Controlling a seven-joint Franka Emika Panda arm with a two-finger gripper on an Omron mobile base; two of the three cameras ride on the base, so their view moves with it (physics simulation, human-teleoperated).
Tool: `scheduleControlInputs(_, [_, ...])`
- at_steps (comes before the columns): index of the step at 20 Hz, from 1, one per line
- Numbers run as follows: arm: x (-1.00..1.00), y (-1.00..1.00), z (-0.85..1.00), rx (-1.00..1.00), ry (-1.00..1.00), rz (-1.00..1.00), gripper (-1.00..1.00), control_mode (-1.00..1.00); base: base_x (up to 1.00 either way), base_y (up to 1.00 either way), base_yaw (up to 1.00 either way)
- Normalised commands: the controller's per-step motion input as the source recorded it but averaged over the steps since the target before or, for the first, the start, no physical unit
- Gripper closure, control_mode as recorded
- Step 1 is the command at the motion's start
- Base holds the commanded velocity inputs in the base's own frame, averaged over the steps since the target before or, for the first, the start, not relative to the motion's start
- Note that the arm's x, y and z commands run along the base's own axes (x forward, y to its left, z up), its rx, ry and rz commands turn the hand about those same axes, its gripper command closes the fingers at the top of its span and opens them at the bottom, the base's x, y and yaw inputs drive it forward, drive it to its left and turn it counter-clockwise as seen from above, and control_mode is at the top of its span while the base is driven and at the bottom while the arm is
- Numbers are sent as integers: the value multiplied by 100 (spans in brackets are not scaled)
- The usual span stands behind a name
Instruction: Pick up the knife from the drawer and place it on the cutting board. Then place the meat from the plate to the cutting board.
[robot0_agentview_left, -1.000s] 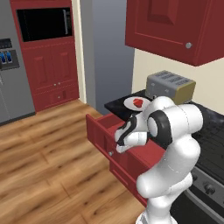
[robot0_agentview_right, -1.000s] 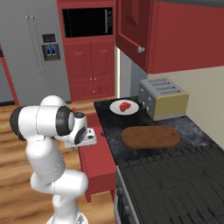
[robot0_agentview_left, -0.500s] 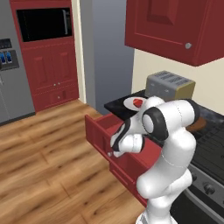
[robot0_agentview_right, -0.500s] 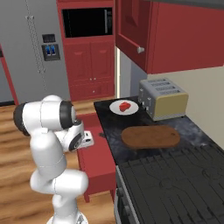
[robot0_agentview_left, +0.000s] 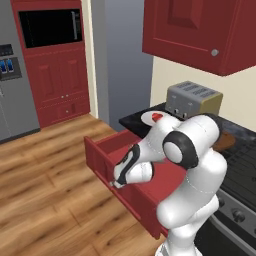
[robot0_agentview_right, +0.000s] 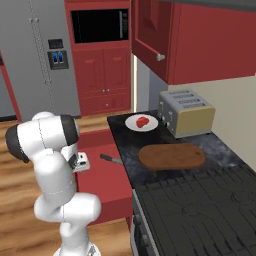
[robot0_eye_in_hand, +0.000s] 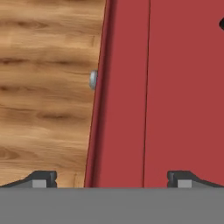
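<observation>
Knife (robot0_agentview_right: 111, 159): we see its black handle and a bit of blade lying in the open drawer, at the side nearest the bench edge.
Drawer (robot0_agentview_left: 102, 151): we find it pulled well out from under the bench; in the hand view its front panel (robot0_eye_in_hand: 124, 96) runs top to bottom, with the small metal knob (robot0_eye_in_hand: 93, 80) on the floor side.
End effector (robot0_eye_in_hand: 111, 179): we see it over the drawer's front edge, pointing down; its two fingertips (robot0_eye_in_hand: 43, 178) stand wide apart with the drawer's front panel between them. In the left base view it (robot0_agentview_left: 116, 183) sits just at the front panel.
Board (robot0_agentview_right: 172, 156): we see it flat on the bench, bare, between the plate and the stove.
Plate (robot0_agentview_right: 132, 123): it sits near the bench's far corner, just beside the toaster.
Meat (robot0_agentview_right: 142, 121): a red lump on the plate, about at its middle.
Toaster (robot0_agentview_right: 186, 112): it stands against the wall, behind the board.
Stove (robot0_agentview_right: 200, 205): dark grates, just beside the board's near end.
</observation>
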Motion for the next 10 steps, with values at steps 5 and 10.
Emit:
scheduleControlInputs(5, [-59, 99, -43, 0, 35, 0, -100, -100, 0, 0, 0])
scheduleControlInputs(10, [-83, 100, -44, -1, 35, 0, -100, -100, 0, 0, 0])
